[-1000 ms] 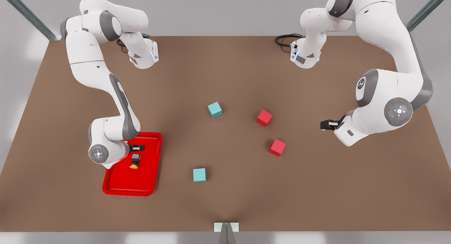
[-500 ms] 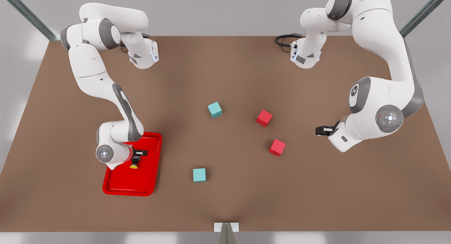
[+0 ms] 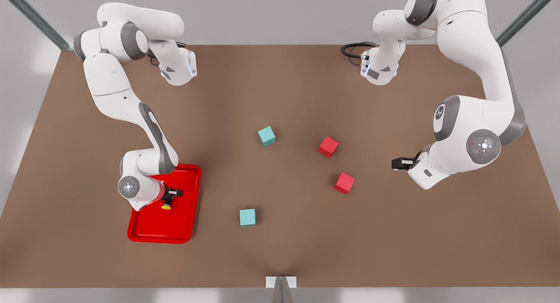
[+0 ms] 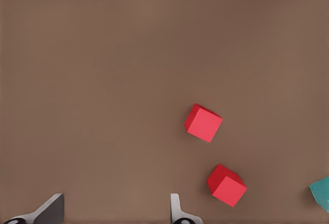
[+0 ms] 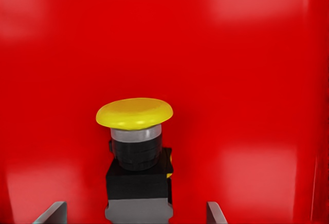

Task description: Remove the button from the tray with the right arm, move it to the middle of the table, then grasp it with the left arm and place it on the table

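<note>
Right end effector [image 3: 171, 193] low inside bright red shallow tray [image 3: 181, 226], fingers spread either side of tiny dark yellow-capped button [image 3: 166, 203], unclenched. Left end effector [image 3: 397, 163] spread over bare brown tabletop [image 3: 280, 250], near two red cubes [image 3: 344, 182].

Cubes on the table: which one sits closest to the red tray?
The teal cube nearest the front view's bottom edge; it lies just off the tray, while the other teal cube and both red cubes lie farther off.
</note>
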Controlling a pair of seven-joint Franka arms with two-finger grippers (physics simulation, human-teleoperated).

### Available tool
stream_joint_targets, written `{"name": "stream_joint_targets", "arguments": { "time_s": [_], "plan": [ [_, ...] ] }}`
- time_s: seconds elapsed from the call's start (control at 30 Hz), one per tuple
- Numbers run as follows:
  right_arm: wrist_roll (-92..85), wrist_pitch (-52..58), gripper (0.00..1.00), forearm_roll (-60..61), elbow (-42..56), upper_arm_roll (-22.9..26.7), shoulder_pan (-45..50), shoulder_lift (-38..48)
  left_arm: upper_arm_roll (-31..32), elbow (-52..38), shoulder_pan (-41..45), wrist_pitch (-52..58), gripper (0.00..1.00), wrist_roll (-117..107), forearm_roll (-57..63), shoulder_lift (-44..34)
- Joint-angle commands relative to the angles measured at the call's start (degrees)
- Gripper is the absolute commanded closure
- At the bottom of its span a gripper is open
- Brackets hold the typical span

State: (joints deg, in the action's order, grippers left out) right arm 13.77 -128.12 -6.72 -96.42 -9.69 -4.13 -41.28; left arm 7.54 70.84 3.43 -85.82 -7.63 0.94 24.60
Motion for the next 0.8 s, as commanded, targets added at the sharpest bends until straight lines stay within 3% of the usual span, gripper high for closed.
{"name": "stream_joint_targets", "arguments": {
  "time_s": [0.0,0.1,0.33,0.4,0.47,0.77],
  "plan": [
    [2.0,-0.8,0.0,-0.5,-0.2,-0.3,-0.3,0.1,0.0,0.0,0.0,-0.2,0.0,-0.5,0.0,-0.1],
    [2.1,-0.9,0.0,-0.5,-0.2,-0.3,0.0,-0.6,0.0,0.1,0.0,-0.3,0.0,-0.5,0.0,0.0],
    [2.2,-1.1,0.33,-0.8,-0.3,-0.3,-0.3,-1.1,0.0,0.0,0.0,-0.3,0.0,-0.5,0.0,0.3],
    [2.2,-1.1,0.36,-0.8,-0.3,-0.3,-0.2,-1.2,0.0,0.1,0.0,-0.3,0.0,-0.5,0.0,0.3],
    [2.2,-1.7,0.45,-0.8,-0.3,-0.3,-0.2,-1.2,0.0,0.1,0.0,-0.3,0.0,-0.5,0.0,0.4],
    [2.2,-1.9,0.48,-0.8,0.3,-0.3,-0.5,-1.0,0.0,0.1,0.0,-0.2,0.0,-0.5,0.0,0.3]
  ]
}}
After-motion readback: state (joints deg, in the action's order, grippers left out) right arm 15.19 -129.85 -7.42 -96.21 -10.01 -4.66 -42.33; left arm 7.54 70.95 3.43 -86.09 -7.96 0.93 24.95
